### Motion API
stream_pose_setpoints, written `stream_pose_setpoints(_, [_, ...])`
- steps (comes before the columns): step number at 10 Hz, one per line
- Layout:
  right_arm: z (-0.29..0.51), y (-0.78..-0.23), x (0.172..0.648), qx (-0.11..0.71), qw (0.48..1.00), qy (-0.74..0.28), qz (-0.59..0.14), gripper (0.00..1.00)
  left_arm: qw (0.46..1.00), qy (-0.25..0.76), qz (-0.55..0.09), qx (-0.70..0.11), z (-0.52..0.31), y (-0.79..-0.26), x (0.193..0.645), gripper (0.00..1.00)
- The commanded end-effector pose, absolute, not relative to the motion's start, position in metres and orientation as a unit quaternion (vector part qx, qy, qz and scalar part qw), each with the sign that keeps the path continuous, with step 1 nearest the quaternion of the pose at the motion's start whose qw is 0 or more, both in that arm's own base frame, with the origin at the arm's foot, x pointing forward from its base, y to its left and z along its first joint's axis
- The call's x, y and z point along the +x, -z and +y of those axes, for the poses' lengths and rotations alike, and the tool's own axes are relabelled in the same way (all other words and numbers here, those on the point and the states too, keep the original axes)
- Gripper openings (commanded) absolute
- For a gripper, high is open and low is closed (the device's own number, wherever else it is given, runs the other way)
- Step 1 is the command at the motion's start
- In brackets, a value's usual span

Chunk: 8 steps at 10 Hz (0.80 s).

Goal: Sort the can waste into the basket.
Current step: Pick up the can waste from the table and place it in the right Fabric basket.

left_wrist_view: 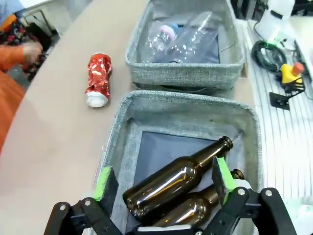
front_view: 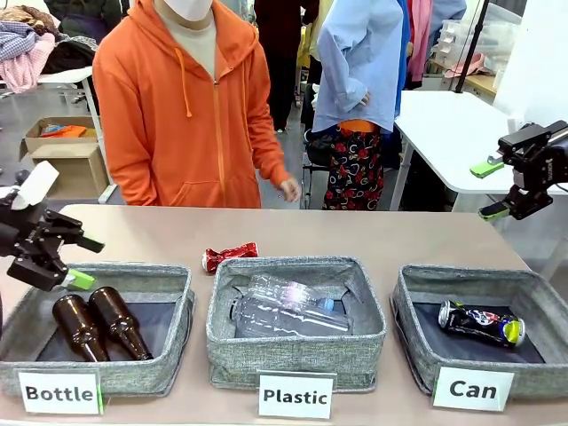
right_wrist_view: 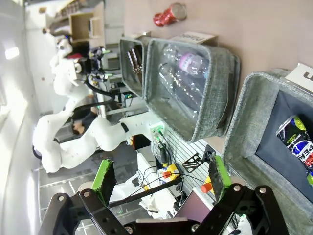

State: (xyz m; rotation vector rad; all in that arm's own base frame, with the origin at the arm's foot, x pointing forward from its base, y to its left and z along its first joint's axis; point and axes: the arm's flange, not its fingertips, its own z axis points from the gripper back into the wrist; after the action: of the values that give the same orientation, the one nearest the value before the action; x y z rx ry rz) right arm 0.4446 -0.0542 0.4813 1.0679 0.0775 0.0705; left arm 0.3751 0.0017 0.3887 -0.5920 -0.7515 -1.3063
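Note:
A crushed shiny red can (front_view: 229, 256) lies on the table behind the middle bin, also seen as the red can (left_wrist_view: 98, 79) and red can (right_wrist_view: 169, 14) in the wrist views. A dark crushed can (front_view: 481, 322) with blue, red and yellow print lies inside the grey "Can" basket (front_view: 415, 348) at the right; the same dark can (right_wrist_view: 297, 147) rests in the basket (right_wrist_view: 244, 127) in the right wrist view. My left gripper (front_view: 71, 259) hovers open over the left bin, its fingers (left_wrist_view: 105, 182) holding nothing. High at the right, my right gripper (front_view: 490, 190) stands open and holds nothing.
The "Bottle" bin (front_view: 174, 330) holds two brown glass bottles (front_view: 98, 325). The "Plastic" bin (front_view: 297, 354) holds clear plastic bottles (front_view: 288, 306). A person in an orange hoodie (front_view: 182, 106) stands at the far side, one hand (front_view: 288, 189) near the table's far edge.

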Motion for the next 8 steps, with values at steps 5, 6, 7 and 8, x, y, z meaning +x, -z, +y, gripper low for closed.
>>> stream_pose_setpoints(5, [-0.057, -0.484, 0.445, 0.509, 0.859, -0.045, 0.035, 1.0, 0.719, 0.588, -0.315, -0.197, -0.08, -0.428, 0.435, 1.0])
stream_pose_setpoints(6, [-0.057, -0.484, 0.445, 0.509, 0.859, -0.045, 0.035, 1.0, 0.725, 0.597, -0.294, -0.176, -0.113, -0.437, 0.458, 1.0])
stream_pose_setpoints(7, [-0.057, -0.484, 0.445, 0.509, 0.859, -0.045, 0.035, 1.0, 0.737, 0.601, -0.27, -0.15, -0.145, -0.442, 0.484, 1.0])
stream_pose_setpoints(8, [-0.057, -0.484, 0.445, 0.509, 0.859, -0.045, 0.035, 1.0, 0.731, 0.623, -0.24, -0.139, -0.173, -0.444, 0.507, 1.0])
